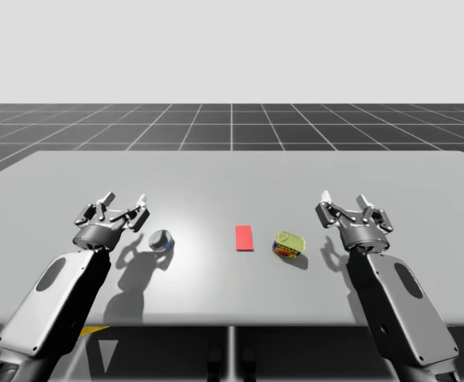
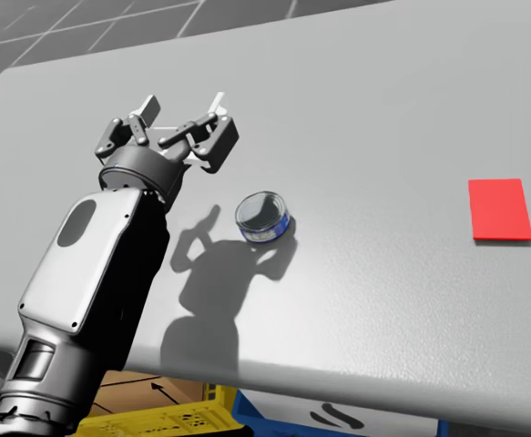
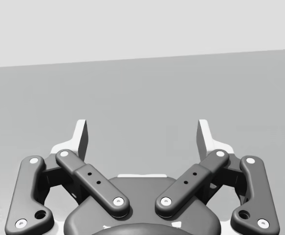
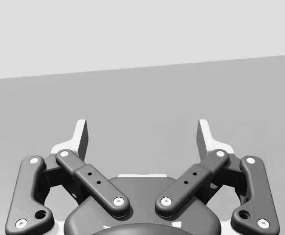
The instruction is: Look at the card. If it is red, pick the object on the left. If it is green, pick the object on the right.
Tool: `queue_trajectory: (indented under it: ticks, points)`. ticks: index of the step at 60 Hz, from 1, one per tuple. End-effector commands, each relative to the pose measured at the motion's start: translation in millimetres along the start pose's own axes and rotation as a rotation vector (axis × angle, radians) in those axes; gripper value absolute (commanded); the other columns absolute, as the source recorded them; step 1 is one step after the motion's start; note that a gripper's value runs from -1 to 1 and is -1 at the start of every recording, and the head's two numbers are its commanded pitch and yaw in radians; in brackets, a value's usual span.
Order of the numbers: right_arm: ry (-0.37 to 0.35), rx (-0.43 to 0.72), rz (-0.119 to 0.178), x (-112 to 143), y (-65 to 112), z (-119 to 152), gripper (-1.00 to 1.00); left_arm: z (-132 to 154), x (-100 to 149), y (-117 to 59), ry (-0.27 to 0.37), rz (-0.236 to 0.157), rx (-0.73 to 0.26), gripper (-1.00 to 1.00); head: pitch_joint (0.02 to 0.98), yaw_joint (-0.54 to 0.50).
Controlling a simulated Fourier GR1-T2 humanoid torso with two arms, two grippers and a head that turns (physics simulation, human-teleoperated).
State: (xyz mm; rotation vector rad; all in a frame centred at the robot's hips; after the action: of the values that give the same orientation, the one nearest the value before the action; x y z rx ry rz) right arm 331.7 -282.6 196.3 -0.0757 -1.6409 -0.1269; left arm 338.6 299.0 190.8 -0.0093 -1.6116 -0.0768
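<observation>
High view shows the flat red rectangular card (image 1: 244, 238) on the grey table (image 1: 232, 171) between a short round blue tin (image 1: 161, 240) on the left and a squat yellow-green tin (image 1: 290, 243) on the right, so I judge the blue tin to be the one wanted. It stands just right of my left gripper (image 1: 123, 199) and slightly nearer me, well apart from my right gripper (image 1: 344, 197). Both grippers hover wide open and empty, and both tins look closed, contents unseen.
</observation>
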Motion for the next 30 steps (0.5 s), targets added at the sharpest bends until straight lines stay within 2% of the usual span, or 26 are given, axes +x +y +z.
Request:
queue_trajectory:
  ticks: [1,6,11,14,22,24,29,30]
  points:
    - [-0.001,-0.001,-0.001,0.0,-0.3,-0.1,-1.0,3.4,4.4,-7.7,-0.001,0.015,-0.023,-1.0,0.868,0.36]
    - [-0.001,-0.001,-0.003,-0.1,-0.6,-0.5,-1.0,7.5,8.2,-15.4,0.014,0.044,-0.055,-1.0,0.864,0.35]
    - [0.0,-0.003,-0.006,0.1,-0.8,-0.4,-1.0,15.9,11.6,-19.9,0.038,0.1,-0.071,-1.0,0.857,0.35]
    - [0.0,-0.004,-0.007,0.3,-0.7,-0.3,-1.0,20.1,13.7,-21.0,0.048,0.114,-0.079,-1.0,0.855,0.35]
    - [0.0,-0.001,-0.01,0.2,-0.9,-0.3,-1.0,39.8,16.6,-26.3,0.069,0.107,-0.109,-1.0,0.846,0.35]
    - [0.0,-0.001,-0.01,0.1,-0.9,-0.5,-1.0,47.1,14.3,-28.5,0.08,0.084,-0.111,-1.0,0.843,0.35]
    - [0.002,0.0,-0.012,-0.2,-0.8,-0.6,-1.0,56.1,9.7,-31.2,0.1,0.062,-0.117,-1.0,0.844,0.35]
    - [0.003,0.0,-0.012,-0.6,-0.7,-0.5,-1.0,62.9,5.8,-33.2,0.116,0.041,-0.121,-1.0,0.846,0.35]
